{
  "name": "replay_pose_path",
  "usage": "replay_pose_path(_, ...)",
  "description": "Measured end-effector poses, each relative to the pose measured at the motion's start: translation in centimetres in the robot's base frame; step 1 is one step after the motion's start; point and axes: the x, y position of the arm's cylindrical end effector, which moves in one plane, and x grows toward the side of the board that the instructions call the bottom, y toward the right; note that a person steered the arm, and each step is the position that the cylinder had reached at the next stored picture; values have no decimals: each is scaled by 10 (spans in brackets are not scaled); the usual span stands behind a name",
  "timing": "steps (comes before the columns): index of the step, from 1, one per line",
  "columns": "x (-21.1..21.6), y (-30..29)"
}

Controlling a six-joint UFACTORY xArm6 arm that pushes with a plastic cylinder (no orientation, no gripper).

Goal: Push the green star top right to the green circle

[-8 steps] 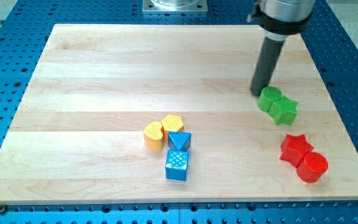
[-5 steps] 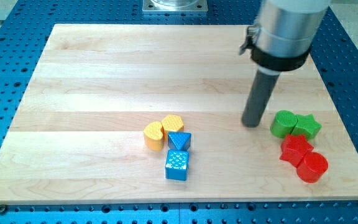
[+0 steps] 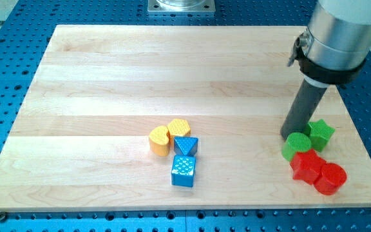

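pale wooden surface on blue pegboard. rod tool, nothing to open or close, gripping nothing; tip touching the green circle, just left of the green star. best circled round, then nudging the star gently rightward and far. star small, ribbed, bright green, already up-right of the circle.

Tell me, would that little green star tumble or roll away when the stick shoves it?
Probably not. The green star sits low and flat on the wooden board, so it likely slides rather than tips. Its points may make it spin if my tip strikes off-centre, and the touching green circle could deflect it.
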Motion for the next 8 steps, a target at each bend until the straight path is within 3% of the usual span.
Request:
replay_pose_path(1, -28, -8)
replay_pose_path(2, -36, 29)
replay_pose_path(3, -7, 16)
replay_pose_path(5, -25, 123)
replay_pose_path(6, -25, 116)
replay_pose_path(7, -6, 50)
replay_pose_path(8, 1, 36)
